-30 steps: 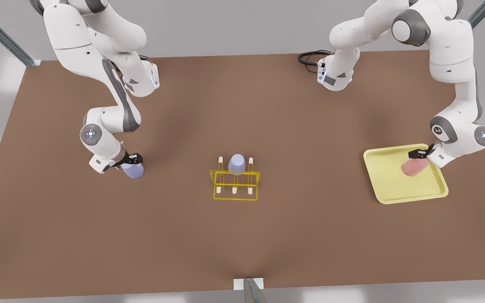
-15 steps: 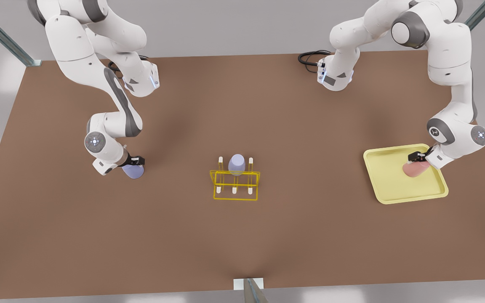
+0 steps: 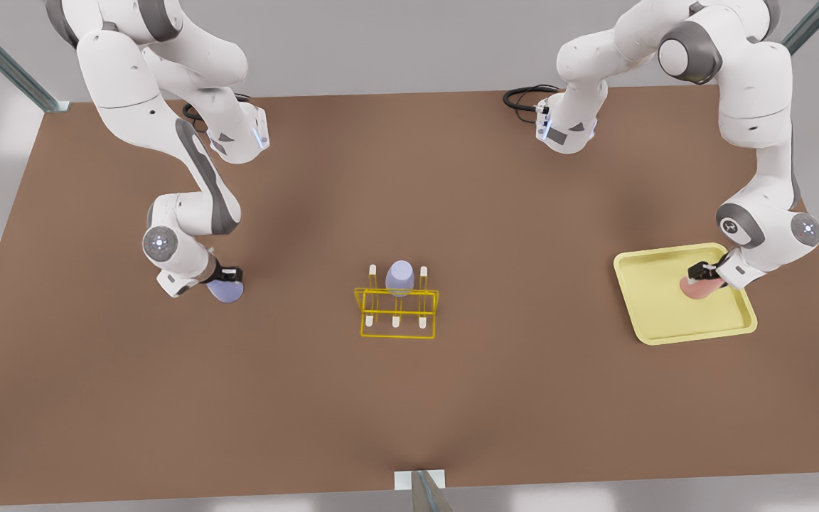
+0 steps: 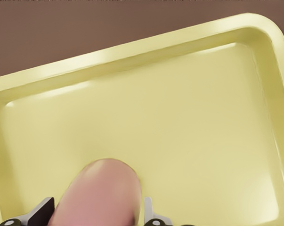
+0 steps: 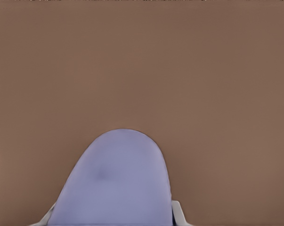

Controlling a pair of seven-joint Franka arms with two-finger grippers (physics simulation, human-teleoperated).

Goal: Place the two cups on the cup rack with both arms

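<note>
- No brand, label or legible writing shows on the cups, the rack, the tray or the arms.
- The left gripper (image 3: 708,277) is over the pale yellow tray (image 3: 655,313) on the front view's right. Its fingers (image 4: 149,212) are narrowed onto the sides of the salmon pink cup (image 3: 695,287), which lies between them above the tray floor.
- The right gripper (image 3: 228,279) is on the front view's left, low over the table (image 3: 409,398). Its fingers (image 5: 178,214) press against both sides of the lavender cup (image 3: 225,290).
- The cup rack (image 3: 397,307) stands near the table's middle, between the two arms and well apart from both. A second lavender cup (image 3: 399,277) sits upside down on a back peg of the rack; the other white-tipped pegs are bare.
- The left wrist view gives the tray's raised rim (image 4: 132,52) and rounded corners close up, with the pink cup's rounded end (image 4: 101,193) pointing into the tray.
- The right wrist view gives the lavender cup's closed end (image 5: 118,183) against bare brown table.
- The front view adds both white arms, a black cable loop (image 3: 523,98) at the far edge, grey floor and metal frame struts (image 3: 4,64) at the corners.
</note>
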